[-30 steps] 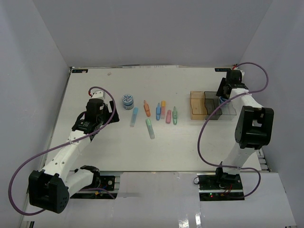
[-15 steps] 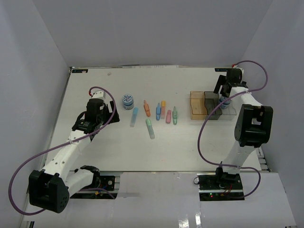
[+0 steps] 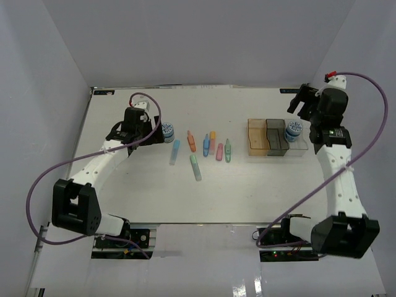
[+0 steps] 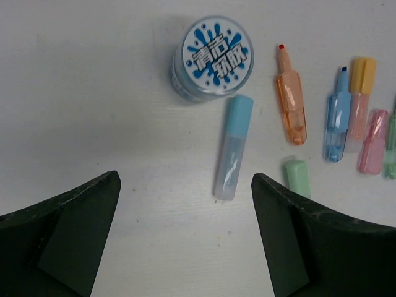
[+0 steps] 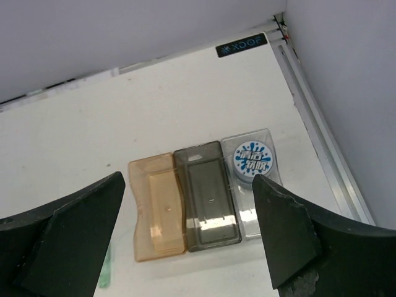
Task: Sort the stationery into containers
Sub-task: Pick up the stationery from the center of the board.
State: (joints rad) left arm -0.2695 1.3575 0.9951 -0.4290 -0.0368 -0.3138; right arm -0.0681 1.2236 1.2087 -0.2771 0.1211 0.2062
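Observation:
One blue-and-white tub sits in the far end of the clear bin, also in the right wrist view. My right gripper is open and empty, raised above the row of bins: amber, grey, clear. The other tub stands on the table. My left gripper is open, just left of it. Beside it lie the light blue, orange, blue, pink and mint sticks.
An orange-capped stick and a green stick lie in the same row. The amber bin and grey bin hold nothing. White walls enclose the table; a metal rail runs along its right edge.
My right gripper let go of the tub in the clear bin and rose up and back. My left gripper swung away from me and to the right, up to the other tub.

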